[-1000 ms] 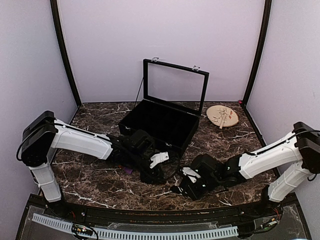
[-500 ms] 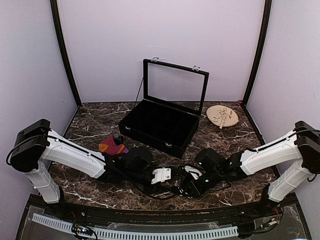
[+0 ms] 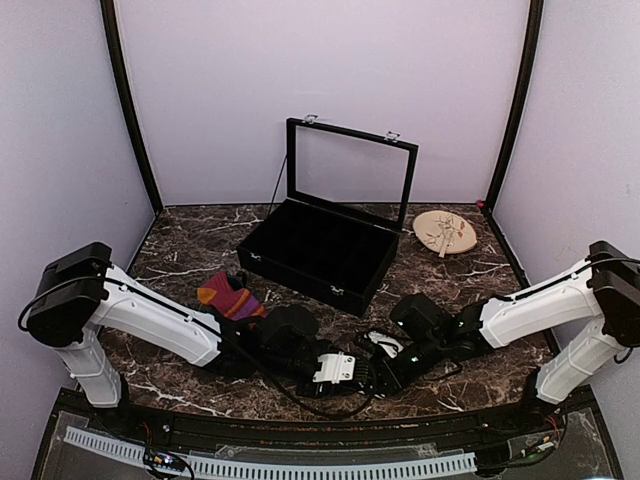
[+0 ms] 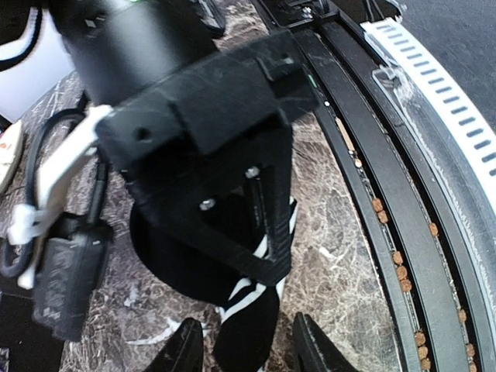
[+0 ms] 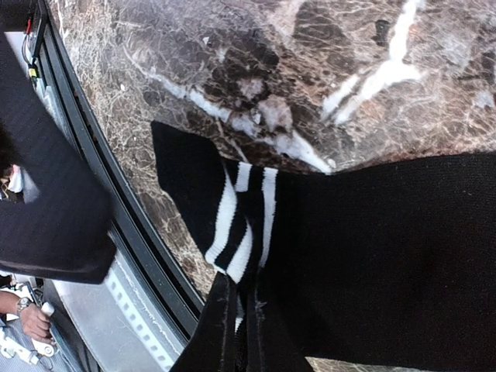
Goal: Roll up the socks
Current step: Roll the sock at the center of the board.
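Note:
The black sock (image 5: 380, 256) lies flat on the marble near the table's front edge, with thin white stripes at its cuff (image 5: 242, 221). My right gripper (image 5: 242, 285) is shut on the cuff. In the left wrist view my left gripper (image 4: 246, 325) is open, with its fingers (image 4: 186, 349) on either side of the cuff end of the black sock (image 4: 248, 341), and the right gripper (image 4: 201, 132) is just beyond. From above, both grippers (image 3: 350, 372) (image 3: 374, 376) meet at front centre and hide the black sock. The striped purple, orange and red sock (image 3: 230, 297) lies crumpled at the left.
A black case with its glass lid up (image 3: 320, 250) stands behind the grippers. A round wooden plate (image 3: 445, 232) lies at the back right. The table's black front rail (image 4: 403, 201) runs close beside the sock.
My left arm has swung from over the striped sock to the front centre, uncovering that sock. Its gripper now meets the right gripper, which has shifted slightly.

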Motion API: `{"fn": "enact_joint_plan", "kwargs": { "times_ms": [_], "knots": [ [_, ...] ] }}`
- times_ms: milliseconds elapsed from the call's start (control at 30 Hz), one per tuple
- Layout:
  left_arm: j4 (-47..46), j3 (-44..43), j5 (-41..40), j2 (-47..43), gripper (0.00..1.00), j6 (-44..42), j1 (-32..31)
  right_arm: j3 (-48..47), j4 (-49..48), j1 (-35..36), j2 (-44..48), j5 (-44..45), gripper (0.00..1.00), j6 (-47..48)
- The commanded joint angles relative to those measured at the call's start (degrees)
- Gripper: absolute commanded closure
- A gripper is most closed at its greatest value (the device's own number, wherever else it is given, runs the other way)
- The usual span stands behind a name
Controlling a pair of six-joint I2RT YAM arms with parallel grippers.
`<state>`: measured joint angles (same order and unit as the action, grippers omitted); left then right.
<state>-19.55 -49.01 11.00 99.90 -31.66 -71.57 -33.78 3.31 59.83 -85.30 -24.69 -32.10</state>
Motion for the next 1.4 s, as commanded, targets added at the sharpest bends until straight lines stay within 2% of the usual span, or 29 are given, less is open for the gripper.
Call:
{"fn": "enact_joint_plan", "kwargs": {
  "times_ms": [0,200,633,1000,1200,1367],
  "knots": [
    [1.9,-2.0,1.0,1.9,0.59,-2.0,-0.5,0.7,-2.2,-0.6,0.0,-1.5,0.98,-0.8],
    [0.7,-2.9,-1.0,4.4,0.6,-2.7,-0.8,1.4,-2.8,-0.6,0.4,-2.1,0.98,-1.1],
    [1.3,-5.3,0.3,7.9,0.63,-4.3,-0.9,2.1,-3.5,-0.6,0.3,-3.2,0.98,-1.3],
    [7.0,-9.1,3.1,10.8,0.74,-5.9,-0.9,2.9,-3.8,-0.9,1.1,-3.6,0.97,-1.7],
    [10.5,-10.8,4.7,12.3,0.76,-5.5,-0.9,3.3,-4.1,-1.3,1.4,-3.9,0.97,-1.8],
    [14.0,-13.5,5.2,14.1,0.85,-4.9,-0.9,3.1,-4.0,-1.3,1.4,-4.1,0.97,-1.7]
  ]
}}
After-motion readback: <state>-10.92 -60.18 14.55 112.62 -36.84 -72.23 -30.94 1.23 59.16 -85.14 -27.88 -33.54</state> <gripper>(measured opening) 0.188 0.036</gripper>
